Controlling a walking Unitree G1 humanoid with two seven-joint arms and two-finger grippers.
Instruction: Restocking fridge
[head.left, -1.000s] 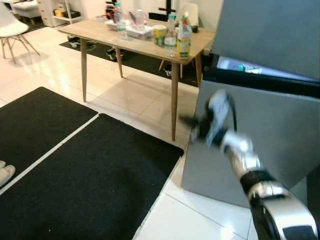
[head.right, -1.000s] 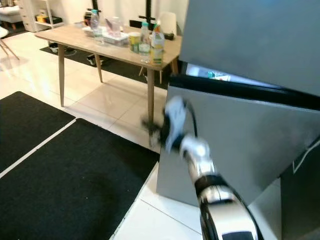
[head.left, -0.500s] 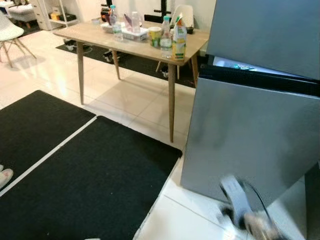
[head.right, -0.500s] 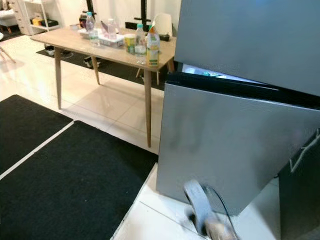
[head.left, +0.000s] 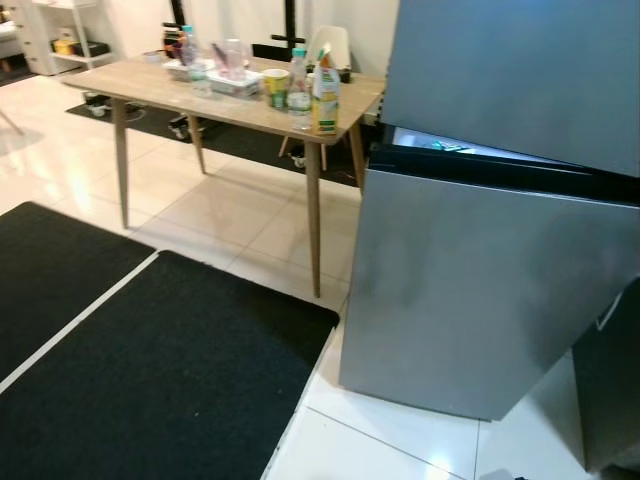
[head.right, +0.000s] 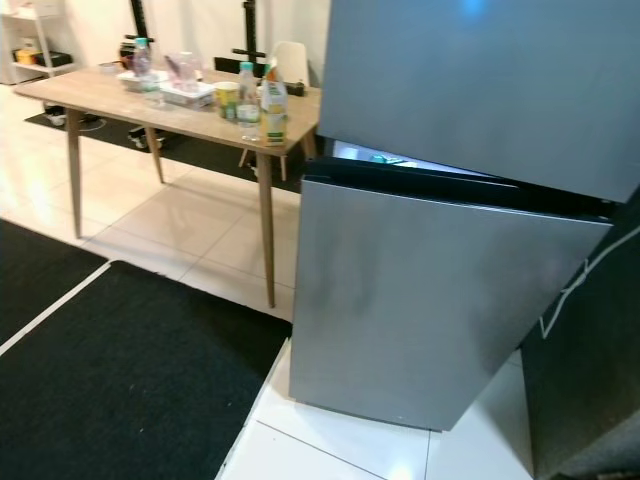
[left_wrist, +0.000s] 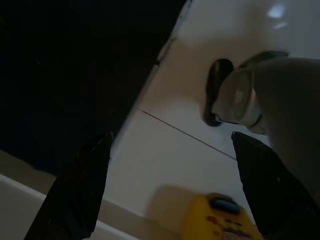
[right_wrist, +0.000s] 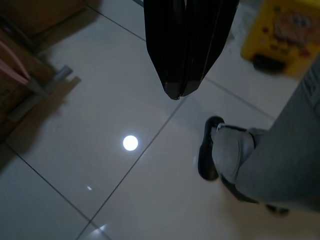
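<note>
Bottles (head.left: 300, 82) and a juice carton (head.left: 324, 92) wait on the wooden bench (head.left: 150, 88), which stands just left of the fridge (head.left: 480, 280). A black mat (head.left: 150, 370) lies on the floor before it. The fridge's lower door hangs ajar, a lit slit showing above it. A second ago the right arm was raised at that door; it has since dropped, so raising it to the door again seems next. The left claw (left_wrist: 170, 190) hangs spread apart; the right claw (right_wrist: 182, 55) is pressed together, both over pale tiles near a yellow box (right_wrist: 282, 32).
</note>
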